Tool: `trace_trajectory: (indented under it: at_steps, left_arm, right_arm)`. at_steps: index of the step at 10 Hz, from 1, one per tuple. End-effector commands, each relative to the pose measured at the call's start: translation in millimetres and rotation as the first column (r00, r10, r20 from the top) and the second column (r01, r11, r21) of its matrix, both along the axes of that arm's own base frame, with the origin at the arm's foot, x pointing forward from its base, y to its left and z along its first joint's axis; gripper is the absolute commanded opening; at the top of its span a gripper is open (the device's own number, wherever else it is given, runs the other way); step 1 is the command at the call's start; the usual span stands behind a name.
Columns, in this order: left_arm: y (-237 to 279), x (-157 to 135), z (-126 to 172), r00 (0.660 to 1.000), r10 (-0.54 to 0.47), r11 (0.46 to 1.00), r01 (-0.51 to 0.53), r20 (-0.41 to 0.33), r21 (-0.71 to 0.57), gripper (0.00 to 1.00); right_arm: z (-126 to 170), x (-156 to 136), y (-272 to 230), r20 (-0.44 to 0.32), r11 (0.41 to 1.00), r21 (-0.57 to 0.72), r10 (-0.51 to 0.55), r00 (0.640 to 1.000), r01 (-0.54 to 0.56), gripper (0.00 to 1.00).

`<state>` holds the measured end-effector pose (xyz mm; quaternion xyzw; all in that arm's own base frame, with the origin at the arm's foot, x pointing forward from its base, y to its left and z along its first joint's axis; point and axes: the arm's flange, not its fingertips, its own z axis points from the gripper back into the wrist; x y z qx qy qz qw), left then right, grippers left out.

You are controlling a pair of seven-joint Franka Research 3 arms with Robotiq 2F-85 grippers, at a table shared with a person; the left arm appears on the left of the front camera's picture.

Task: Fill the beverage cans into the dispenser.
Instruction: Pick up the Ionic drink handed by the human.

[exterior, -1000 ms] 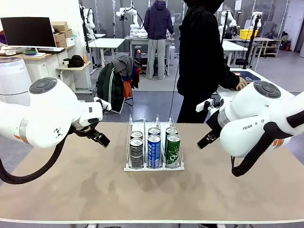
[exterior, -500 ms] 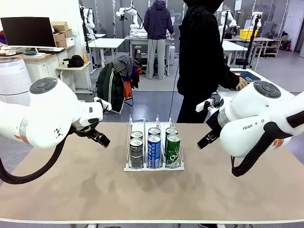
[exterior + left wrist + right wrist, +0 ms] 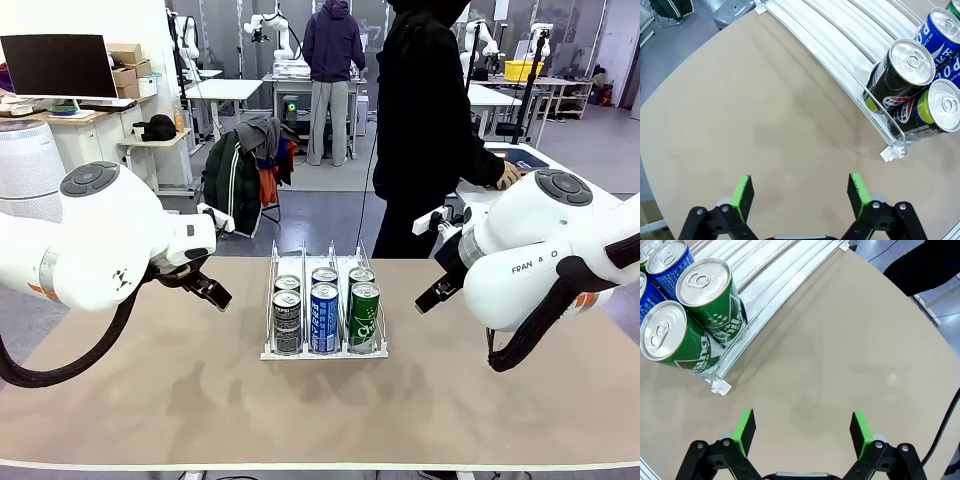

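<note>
Six cans (image 3: 325,318) fill the dispenser (image 3: 320,355) between left hand (image 3: 218,297) and right hand (image 3: 425,302).

Dispenser (image 3: 322,260) sits in the middle of the table (image 3: 150,400), its near end jammed with six beverage cans (image 3: 324,318), two per lane; the far lane stretches are free. There's bare table either side and in front. Left tool (image 3: 800,186) and right tool (image 3: 801,424) flank it, spread wide, with a person (image 3: 420,120) at the far edge.
</note>
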<state>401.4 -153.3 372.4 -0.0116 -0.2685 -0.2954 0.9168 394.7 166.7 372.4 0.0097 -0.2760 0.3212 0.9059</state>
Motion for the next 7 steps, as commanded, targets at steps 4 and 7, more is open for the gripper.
trace_trajectory:
  at_steps: [4,7]
  left_arm:
    - [-18.8,-46.5,33.0,0.992,-0.105,0.986,0.095,-0.067,-0.138,1.00]
    - [30.3,-59.0,95.3,0.977,-0.215,0.962,0.209,-0.012,-0.178,1.00]
  right_arm:
    - [40.8,-19.2,-16.3,-0.081,0.995,0.079,-0.056,0.995,0.063,1.00]
    - [100.4,-23.3,-24.7,-0.154,0.984,0.175,0.009,0.988,0.018,1.00]
